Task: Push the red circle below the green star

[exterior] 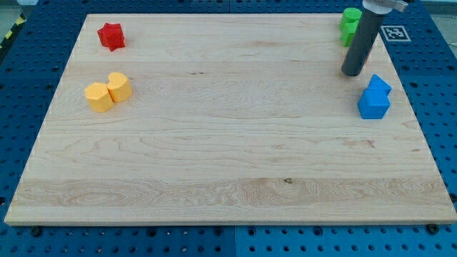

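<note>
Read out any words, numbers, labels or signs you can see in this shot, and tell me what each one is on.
No readable words or numbers anywhere.
Black-and-white square marker: a coded pattern, not text, at the board's top right corner, beside the rod.
Yellow-black striped tape: no lettering, at the view's left edge.
The blocks carry no labels.
</note>
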Robot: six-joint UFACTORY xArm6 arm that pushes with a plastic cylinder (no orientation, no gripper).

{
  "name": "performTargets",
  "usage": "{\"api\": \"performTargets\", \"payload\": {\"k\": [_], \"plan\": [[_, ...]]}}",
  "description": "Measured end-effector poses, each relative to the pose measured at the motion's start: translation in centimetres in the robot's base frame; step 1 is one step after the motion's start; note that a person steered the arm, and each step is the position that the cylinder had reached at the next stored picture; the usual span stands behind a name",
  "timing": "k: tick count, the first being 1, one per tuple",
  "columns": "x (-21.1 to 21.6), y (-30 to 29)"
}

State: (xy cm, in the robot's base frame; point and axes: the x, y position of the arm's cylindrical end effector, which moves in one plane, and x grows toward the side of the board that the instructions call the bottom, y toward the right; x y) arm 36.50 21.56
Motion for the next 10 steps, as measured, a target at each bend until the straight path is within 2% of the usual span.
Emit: {"api": "performTargets", "payload": {"k": [2, 8, 10], "plan": [[0.3, 3.3], [-2.2, 3.1], [-1.7, -4.6]]}}
